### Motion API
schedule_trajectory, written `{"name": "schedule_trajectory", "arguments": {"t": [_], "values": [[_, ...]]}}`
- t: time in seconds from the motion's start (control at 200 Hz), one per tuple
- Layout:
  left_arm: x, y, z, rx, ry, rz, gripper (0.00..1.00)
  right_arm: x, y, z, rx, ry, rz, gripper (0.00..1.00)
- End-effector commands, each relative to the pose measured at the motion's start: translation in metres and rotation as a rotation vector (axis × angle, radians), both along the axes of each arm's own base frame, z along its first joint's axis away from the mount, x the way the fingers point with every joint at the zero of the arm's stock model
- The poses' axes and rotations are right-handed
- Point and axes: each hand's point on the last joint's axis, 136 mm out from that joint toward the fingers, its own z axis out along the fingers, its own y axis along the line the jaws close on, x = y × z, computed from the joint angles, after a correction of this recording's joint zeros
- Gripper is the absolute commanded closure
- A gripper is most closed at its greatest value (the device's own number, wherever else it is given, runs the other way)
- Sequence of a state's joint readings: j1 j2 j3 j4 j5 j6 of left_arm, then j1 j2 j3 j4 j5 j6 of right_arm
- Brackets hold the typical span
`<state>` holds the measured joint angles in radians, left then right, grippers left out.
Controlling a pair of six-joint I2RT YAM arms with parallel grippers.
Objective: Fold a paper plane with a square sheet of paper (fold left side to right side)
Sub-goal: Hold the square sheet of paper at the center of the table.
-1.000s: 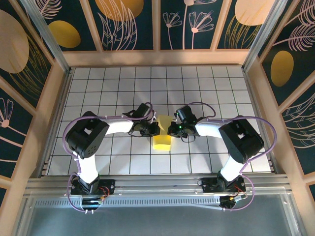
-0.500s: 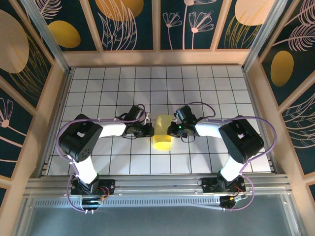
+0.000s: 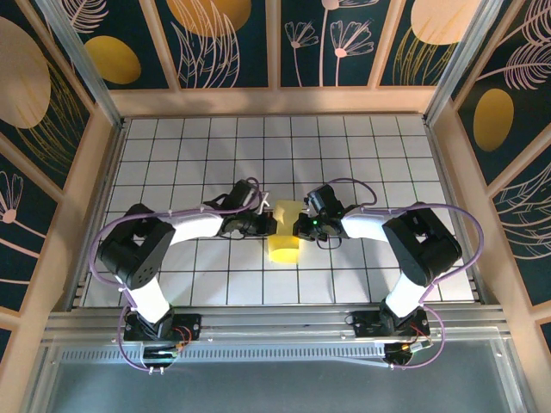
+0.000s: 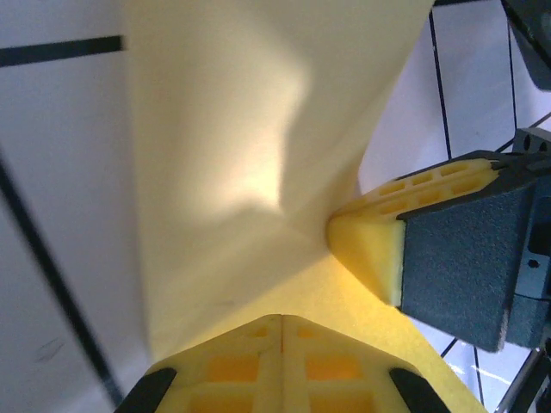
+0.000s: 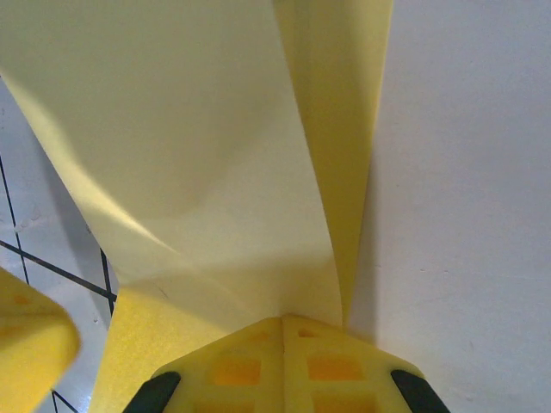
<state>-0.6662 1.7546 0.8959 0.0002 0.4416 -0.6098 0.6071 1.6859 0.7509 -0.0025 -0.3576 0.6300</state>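
My left fingers (image 4: 232,372) shut but empty over the square sheet of paper (image 3: 284,234), my right fingers (image 5: 245,366) clamped shut on one edge, fingertips close together, the pale-yellow sheet curled between them, at the middle of the white gridded desk (image 3: 189,155)

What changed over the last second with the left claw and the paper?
The left claw backed off leftward, then returned right to the square sheet of paper, now shut but empty over it. The right claw stayed clamped on the right edge; the sheet barely moved.
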Motion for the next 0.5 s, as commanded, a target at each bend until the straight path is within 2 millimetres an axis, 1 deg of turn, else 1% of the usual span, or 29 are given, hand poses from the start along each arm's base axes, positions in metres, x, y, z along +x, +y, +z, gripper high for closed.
{"name": "schedule_trajectory", "arguments": {"t": [0.0, 0.19, 0.355, 0.495], "values": [[0.001, -0.007, -0.01, 0.012, 0.012, -0.013, 0.94, -0.034, -0.039, -0.045, -0.202, 0.133, -0.017, 1.0], [0.0, -0.002, -0.029, 0.056, 0.041, -0.011, 0.95, -0.035, -0.039, -0.045, -0.201, 0.133, -0.015, 1.0], [-0.003, 0.003, -0.036, 0.082, 0.051, -0.008, 0.95, -0.035, -0.037, -0.044, -0.197, 0.131, -0.01, 1.0], [-0.007, 0.007, -0.042, 0.103, 0.066, -0.006, 0.95, -0.029, -0.028, -0.035, -0.163, 0.107, 0.005, 1.0]]}}
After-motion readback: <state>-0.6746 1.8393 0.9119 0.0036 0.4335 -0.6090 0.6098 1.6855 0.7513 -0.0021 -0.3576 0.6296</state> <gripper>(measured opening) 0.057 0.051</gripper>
